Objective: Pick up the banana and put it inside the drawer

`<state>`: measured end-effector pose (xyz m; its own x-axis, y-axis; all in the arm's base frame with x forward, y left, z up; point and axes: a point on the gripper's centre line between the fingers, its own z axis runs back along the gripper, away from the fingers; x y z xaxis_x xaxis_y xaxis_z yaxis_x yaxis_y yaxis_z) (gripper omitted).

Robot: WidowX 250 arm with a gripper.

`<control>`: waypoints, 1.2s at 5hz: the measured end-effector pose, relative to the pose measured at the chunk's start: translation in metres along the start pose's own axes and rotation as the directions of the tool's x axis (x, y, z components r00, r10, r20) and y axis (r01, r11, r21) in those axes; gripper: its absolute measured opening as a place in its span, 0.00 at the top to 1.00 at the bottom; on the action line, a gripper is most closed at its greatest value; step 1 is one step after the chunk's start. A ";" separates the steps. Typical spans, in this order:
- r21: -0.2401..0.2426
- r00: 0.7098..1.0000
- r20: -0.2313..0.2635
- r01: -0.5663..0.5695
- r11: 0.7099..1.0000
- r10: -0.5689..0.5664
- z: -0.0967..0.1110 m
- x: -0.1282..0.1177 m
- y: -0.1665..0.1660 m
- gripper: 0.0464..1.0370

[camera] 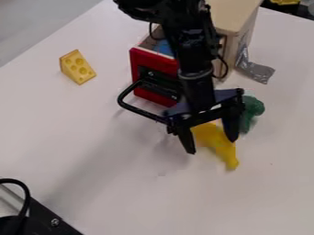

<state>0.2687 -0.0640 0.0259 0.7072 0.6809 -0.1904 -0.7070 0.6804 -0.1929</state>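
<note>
The banana had my arm hanging down over it, and lay between the tips of my wide-open end effector.

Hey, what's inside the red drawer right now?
Something blue shows inside the red drawer, near its front, but I can't tell what it is. The black arm hides part of the interior.

Banana: yellow, lying on white table, near end lower right, upper part partly hidden. Drawer: red front, black handle, pulled open.
</note>
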 end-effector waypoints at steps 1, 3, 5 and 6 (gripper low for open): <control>0.019 0.998 0.015 -0.068 0.997 0.068 -0.016 0.016 -0.006 0.04; 0.024 0.984 0.040 -0.176 0.984 0.175 -0.024 0.033 -0.009 0.07; 0.025 0.980 0.024 -0.199 0.980 0.198 -0.024 0.030 0.002 0.50; 0.056 0.989 0.015 -0.147 0.988 0.146 -0.024 0.022 0.007 0.50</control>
<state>0.2798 -0.0509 -0.0029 0.5964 0.7768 -0.2022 -0.8020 0.5874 -0.1085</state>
